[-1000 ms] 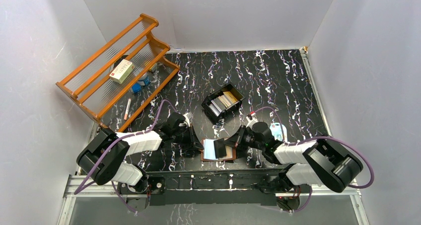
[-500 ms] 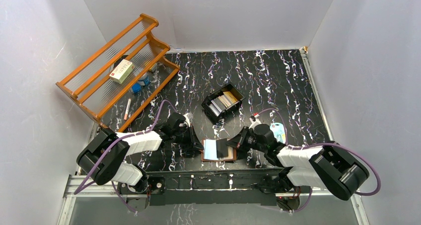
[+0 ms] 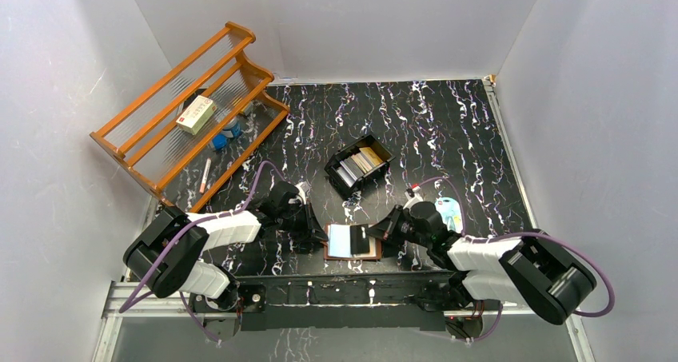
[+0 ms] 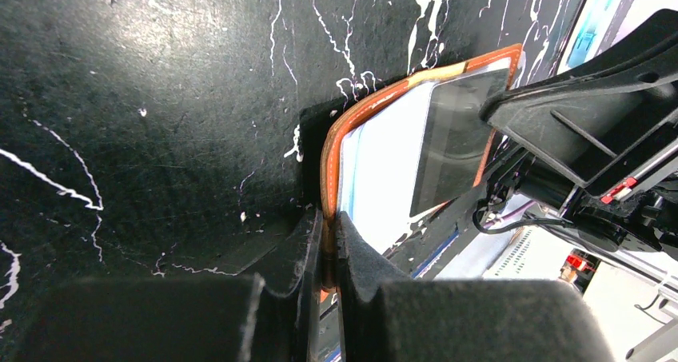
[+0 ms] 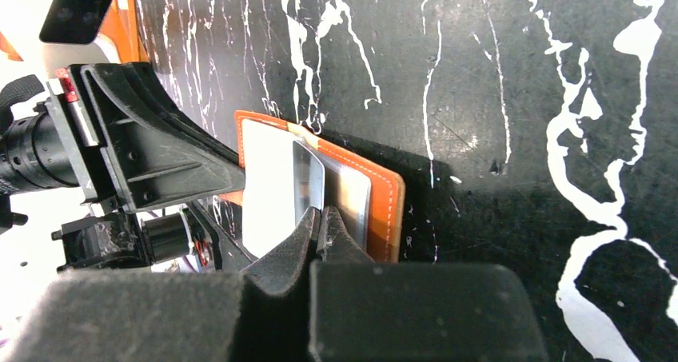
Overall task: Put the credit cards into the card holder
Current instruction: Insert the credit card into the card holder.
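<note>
The brown card holder [image 3: 342,242] lies open near the table's front edge, pale sleeves up. My left gripper [image 3: 323,238] is shut on its left leather edge [image 4: 329,178], the fingertips [image 4: 352,246] pinching the rim. My right gripper [image 3: 376,236] is shut on a grey-silver credit card [image 5: 308,178] and holds it slanted over the holder's orange-stitched right half [image 5: 385,198]. From the left wrist, this card [image 4: 456,142] lies across the sleeves. Several more credit cards [image 3: 361,161] stand in the black tray [image 3: 340,178].
A wooden rack [image 3: 192,110] holding a white box and small items stands at the back left. A white-and-blue packet [image 3: 448,212] lies just behind my right arm. White walls close in the table on three sides.
My right arm has shifted a little toward the front edge, and the grey card now lies flatter over the open holder. The left gripper has stayed in place.
</note>
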Robot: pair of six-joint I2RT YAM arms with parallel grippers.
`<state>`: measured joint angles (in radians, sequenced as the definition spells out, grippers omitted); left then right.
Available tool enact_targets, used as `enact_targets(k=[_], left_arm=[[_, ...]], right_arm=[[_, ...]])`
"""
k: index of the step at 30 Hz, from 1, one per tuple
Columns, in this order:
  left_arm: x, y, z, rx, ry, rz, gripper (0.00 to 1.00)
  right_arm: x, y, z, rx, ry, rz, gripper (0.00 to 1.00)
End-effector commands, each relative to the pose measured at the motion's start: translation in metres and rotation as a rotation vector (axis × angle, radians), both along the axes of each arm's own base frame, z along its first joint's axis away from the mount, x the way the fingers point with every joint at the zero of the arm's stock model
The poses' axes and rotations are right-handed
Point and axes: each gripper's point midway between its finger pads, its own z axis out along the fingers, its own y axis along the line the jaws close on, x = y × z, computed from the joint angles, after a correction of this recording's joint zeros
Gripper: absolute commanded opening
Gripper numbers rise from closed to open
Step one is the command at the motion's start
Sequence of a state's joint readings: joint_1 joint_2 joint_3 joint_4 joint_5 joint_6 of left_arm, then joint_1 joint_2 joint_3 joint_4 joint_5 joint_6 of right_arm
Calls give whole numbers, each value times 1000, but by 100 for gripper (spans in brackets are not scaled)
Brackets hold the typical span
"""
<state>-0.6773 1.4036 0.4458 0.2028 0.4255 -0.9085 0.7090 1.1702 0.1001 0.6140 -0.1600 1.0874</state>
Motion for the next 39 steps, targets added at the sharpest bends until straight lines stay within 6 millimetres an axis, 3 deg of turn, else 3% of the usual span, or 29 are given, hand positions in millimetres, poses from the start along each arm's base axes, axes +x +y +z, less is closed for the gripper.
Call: enact_targets(k=[1, 15, 21, 25, 33, 39], left_arm=[[-7, 3, -4, 27, 27, -12, 0], [-8, 1, -5, 22, 29, -16, 0], [-10, -1, -5, 14, 31, -16, 0], [-10, -1, -5, 12, 30, -14, 0], [-11, -2, -6, 16, 31, -13, 0], [-10, -2, -6, 15, 31, -12, 0]], right_arm=[[-6, 4, -6, 1, 7, 28, 0], [0, 13, -5, 7, 4, 20, 0], [-1, 26, -6, 19, 20, 30, 1], [-3, 34, -10, -37, 50, 44, 12], [-2, 4, -17, -259, 90, -11, 44], [-8, 13, -10, -248, 82, 41, 48]])
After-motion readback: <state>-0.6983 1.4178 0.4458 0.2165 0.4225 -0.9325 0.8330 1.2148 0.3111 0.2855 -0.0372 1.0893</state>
